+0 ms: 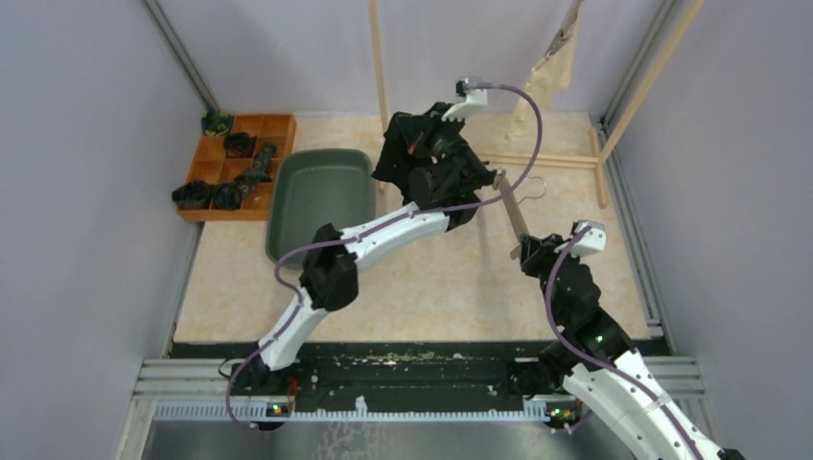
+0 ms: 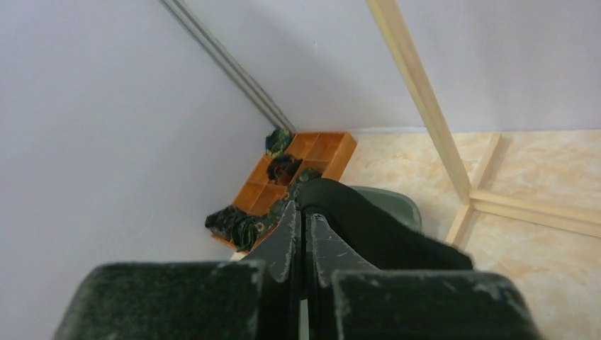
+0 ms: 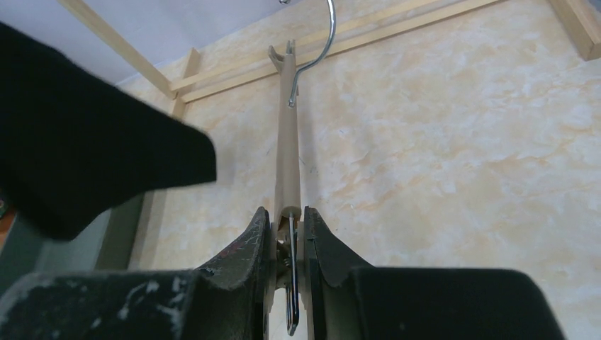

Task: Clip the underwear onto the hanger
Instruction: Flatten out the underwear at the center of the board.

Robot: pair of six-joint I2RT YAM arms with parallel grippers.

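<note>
The black underwear [image 1: 393,153] hangs bunched from my left gripper [image 1: 416,144], raised over the middle of the table. In the left wrist view the left gripper [image 2: 305,212] is shut on the black fabric [image 2: 368,227], which drapes off to the right. My right gripper [image 1: 526,251] is shut on the near clip end of the wooden hanger [image 1: 510,211]. In the right wrist view the hanger [image 3: 287,149] runs straight away from the right gripper [image 3: 287,216], its metal hook [image 3: 324,35] at the middle of the bar. The black underwear [image 3: 85,149] hangs to the hanger's left, apart from it. A cream underwear [image 1: 556,67] hangs at the back right.
A green bin [image 1: 321,196] sits left of centre, with an orange compartment tray [image 1: 273,129] of rolled dark socks beyond it. A wooden rack's posts [image 1: 379,57] and floor rails [image 1: 546,158] stand at the back. Grey walls close in both sides.
</note>
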